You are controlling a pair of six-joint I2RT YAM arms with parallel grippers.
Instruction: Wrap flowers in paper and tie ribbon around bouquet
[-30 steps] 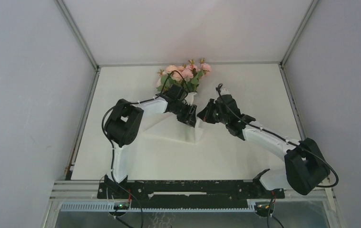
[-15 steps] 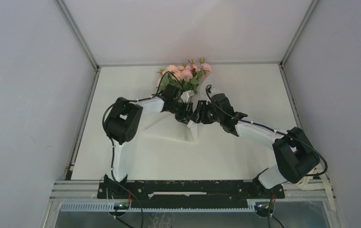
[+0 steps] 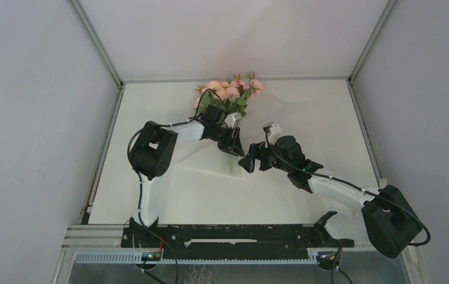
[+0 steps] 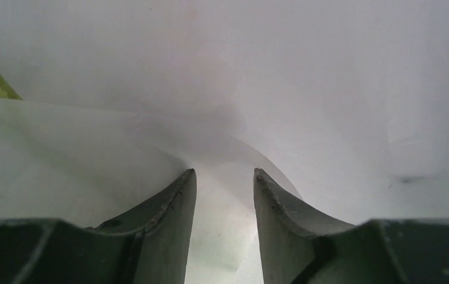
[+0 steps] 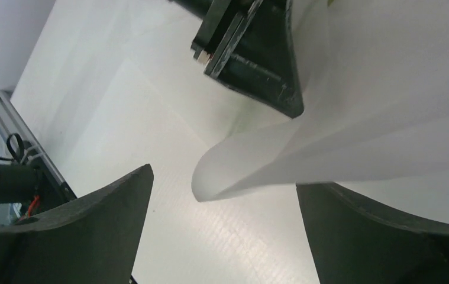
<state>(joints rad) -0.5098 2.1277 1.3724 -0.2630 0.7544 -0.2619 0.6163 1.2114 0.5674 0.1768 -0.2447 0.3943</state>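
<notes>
Right gripper jaws wide apart, fingers at 7 and 5 o'clock. Paper comes in from 3 o'clock. Its curled edge ends between the fingers, just above the 5 o'clock one, not pinched. Left gripper at 12 o'clock, against the paper. White table underneath, frame rail at 9 o'clock.

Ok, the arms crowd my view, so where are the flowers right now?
In the top view the flowers lie at the far middle of the table, just beyond the left tool, which sits over the paper.
</notes>
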